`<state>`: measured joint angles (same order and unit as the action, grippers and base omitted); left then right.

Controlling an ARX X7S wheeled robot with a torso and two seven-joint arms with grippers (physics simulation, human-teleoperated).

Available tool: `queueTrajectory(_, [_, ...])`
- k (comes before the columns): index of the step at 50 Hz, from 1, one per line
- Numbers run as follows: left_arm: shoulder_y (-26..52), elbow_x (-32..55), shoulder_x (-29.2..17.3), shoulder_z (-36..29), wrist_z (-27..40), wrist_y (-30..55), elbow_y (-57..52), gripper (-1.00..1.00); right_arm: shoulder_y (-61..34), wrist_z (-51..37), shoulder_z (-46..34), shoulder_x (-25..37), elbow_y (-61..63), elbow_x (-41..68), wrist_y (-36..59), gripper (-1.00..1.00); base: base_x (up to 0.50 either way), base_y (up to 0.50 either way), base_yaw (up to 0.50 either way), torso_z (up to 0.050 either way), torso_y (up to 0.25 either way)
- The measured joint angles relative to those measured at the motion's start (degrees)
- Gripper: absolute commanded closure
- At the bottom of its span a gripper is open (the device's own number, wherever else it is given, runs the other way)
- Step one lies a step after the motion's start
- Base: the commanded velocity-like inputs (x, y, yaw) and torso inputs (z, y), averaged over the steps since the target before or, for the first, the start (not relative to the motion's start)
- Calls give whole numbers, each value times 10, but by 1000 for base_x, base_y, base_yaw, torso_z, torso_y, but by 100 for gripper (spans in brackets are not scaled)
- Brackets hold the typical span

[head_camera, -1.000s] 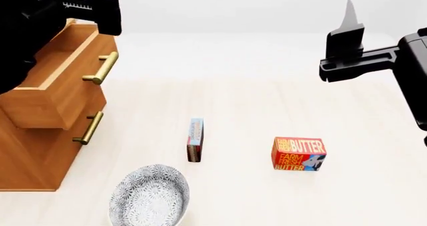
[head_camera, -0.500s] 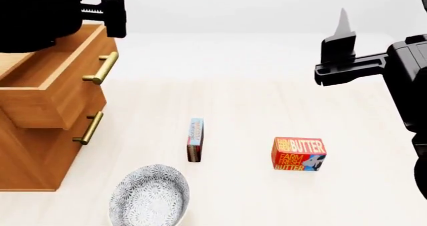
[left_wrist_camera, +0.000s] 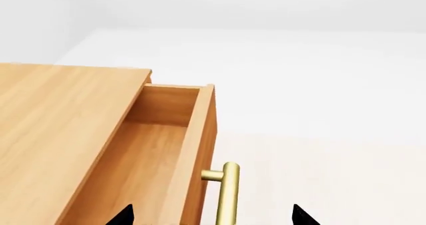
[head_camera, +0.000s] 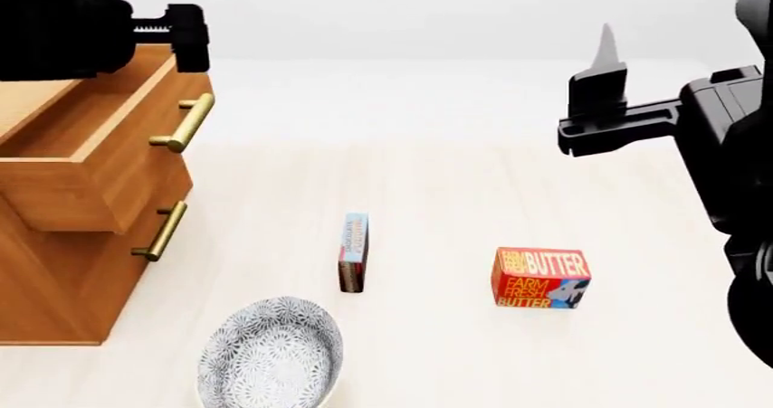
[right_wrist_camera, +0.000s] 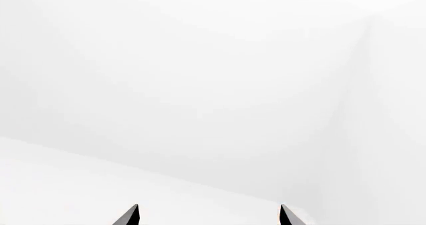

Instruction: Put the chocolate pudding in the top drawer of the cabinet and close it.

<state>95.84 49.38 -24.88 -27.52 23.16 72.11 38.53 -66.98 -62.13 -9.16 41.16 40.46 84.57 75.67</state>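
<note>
head view showed the chocolate pudding (head_camera: 353, 251) standing on edge, long axis running away from the robot, below and between both empty, open-jawed grippers; the right gripper (head_camera: 600, 73) looked better placed.

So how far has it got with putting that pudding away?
Done: the top wooden drawer of the light-brown cabinet stands pulled open, and what shows of its inside is empty. In hand: nothing; the left gripper and right gripper are both open. Left: the thin blue-and-brown pudding box stands on edge on the table, between the patterned bowl and the red butter box. It needs picking up, dropping in, then the drawer shutting.
</note>
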Motion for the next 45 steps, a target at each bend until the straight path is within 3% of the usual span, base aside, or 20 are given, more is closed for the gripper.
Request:
queueTrajectory(20, [19, -51, 28, -45, -57, -60, 150, -100, 13, 19, -13, 0, -4, -29, -15, -100, 0, 0, 0, 0, 0])
queueTrajectory(45, [-26, -63, 33, -51, -77, -103, 205, -100, 31, 47, -32, -2, -14, -72, -38, -100, 0, 0, 0, 0, 0])
